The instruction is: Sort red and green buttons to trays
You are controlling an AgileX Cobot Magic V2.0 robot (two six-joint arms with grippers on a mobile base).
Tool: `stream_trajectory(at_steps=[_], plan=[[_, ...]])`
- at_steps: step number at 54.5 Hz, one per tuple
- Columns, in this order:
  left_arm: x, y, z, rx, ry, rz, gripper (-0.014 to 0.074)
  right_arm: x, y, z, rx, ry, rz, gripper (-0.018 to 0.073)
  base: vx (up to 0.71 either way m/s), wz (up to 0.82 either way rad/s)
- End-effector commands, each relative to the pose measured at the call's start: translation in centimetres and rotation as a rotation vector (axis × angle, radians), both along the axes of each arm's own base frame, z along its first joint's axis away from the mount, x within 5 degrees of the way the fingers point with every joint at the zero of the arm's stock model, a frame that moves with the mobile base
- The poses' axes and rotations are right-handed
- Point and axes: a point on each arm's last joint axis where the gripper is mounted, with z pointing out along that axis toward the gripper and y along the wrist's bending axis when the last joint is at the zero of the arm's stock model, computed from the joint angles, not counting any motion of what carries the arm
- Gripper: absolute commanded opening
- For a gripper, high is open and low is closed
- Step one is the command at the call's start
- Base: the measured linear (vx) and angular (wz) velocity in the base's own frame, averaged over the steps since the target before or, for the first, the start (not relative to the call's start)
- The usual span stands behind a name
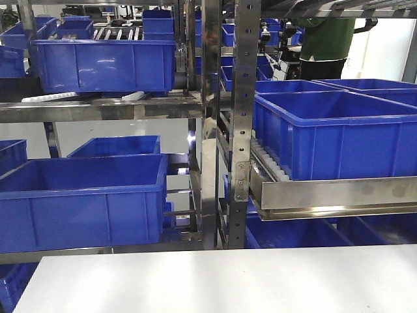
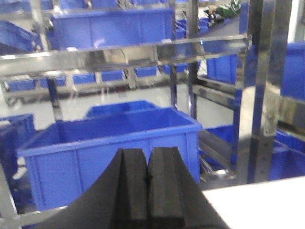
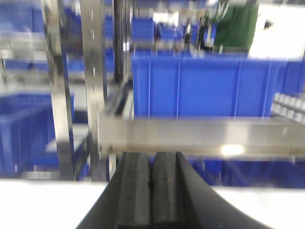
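Note:
No red or green button and no red or green tray shows in any view. My left gripper [image 2: 147, 162] is shut with nothing between its black pads; it points over the white table's far edge [image 2: 257, 195] toward a blue crate [image 2: 114, 148]. My right gripper [image 3: 151, 164] is shut and empty too, raised above the white table [image 3: 43, 205] and facing a steel shelf rail [image 3: 200, 136]. Neither gripper shows in the exterior front view.
Steel racks [image 1: 244, 98] stand just beyond the white table [image 1: 221, 280], holding several deep blue crates [image 1: 85, 195] [image 1: 332, 130]. A steel roller shelf [image 1: 332, 195] juts out at the right. A person in green [image 1: 326, 39] stands far back.

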Motion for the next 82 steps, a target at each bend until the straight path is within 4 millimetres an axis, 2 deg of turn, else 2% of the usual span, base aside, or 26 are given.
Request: stream_trajectory(at_steps=[1, 9, 14, 22, 26, 30, 34, 36, 40, 45, 51, 66, 74, 82], plan=[[0.9, -0.5, 1.5, -0.033, -0.095, -0.049, 0.0041, 1.1, -0.1, 1.3, 0.018, -0.08, -0.005, 0.0011, 0.0, 0.0], [1.8, -0.5, 0.7, -0.033, -0.051, -0.049, 0.0168, 1.5, -0.1, 1.0, 0.05, -0.06, -0.007, 0.0118, 0.0, 0.0], [2.0, -0.5, 0.5, -0.033, -0.035, -0.048, 0.0316, 1.5, -0.1, 1.1, 0.052, -0.062, -0.007, 0.0262, 0.0, 0.0], [2.0, -0.5, 0.4, -0.032, -0.028, -0.045, 0.0519, 1.5, 0.0, 1.3, 0.053, -0.09, -0.006, 0.0552, 0.0, 0.0], [2.0, -0.5, 0.4, -0.032, -0.028, -0.045, 0.0576, 1.4, 0.0, 1.7, 0.055, -0.131, -0.005, 0.0671, 0.0, 0.0], [2.0, -0.5, 0.4, -0.033, -0.029, -0.045, 0.06, 1.4, -0.1, 2.3, 0.112, -0.2, -0.008, 0.0732, 0.0, 0.0], [2.0, -0.5, 0.4, -0.033, -0.027, -0.044, 0.0594, 2.0, -0.1, 1.3, 0.11, -0.196, -0.007, 0.0729, 0.0, 0.0], [2.0, -0.5, 0.4, -0.034, -0.026, -0.043, 0.0588, 2.7, -0.1, 0.0, 0.108, -0.16, -0.009, 0.0726, 0.0, 0.0], [2.0, -0.4, 0.4, -0.04, -0.026, -0.041, 0.0578, 3.7, 0.2, -3.6, 0.075, -0.064, 0.01, 0.0715, 0.0, 0.0], [2.0, -0.4, 0.4, -0.04, -0.025, -0.041, 0.0566, 3.9, 0.6, -8.6, 0.079, 0.047, 0.05, 0.0694, 0.0, 0.0], [2.0, -0.4, 0.4, -0.04, -0.025, -0.041, 0.0556, 3.8, 1.0, -12.8, 0.085, 0.13, 0.095, 0.0671, 0.0, 0.0], [2.0, -0.4, 0.4, -0.039, -0.023, -0.04, 0.0554, 4.9, 1.9, -17.7, 0.059, 0.163, 0.198, 0.0641, 0.0, 0.0], [2.0, -0.4, 0.4, -0.039, -0.021, -0.039, 0.0554, 6.5, 2.1, -20.0, 0.03, 0.233, 0.226, 0.0633, 0.0, 0.0], [2.0, -0.4, 0.4, -0.039, -0.02, -0.039, 0.0554, 9.0, 2.2, -20.8, 0.022, 0.209, 0.232, 0.0616, 0.0, 0.0]])
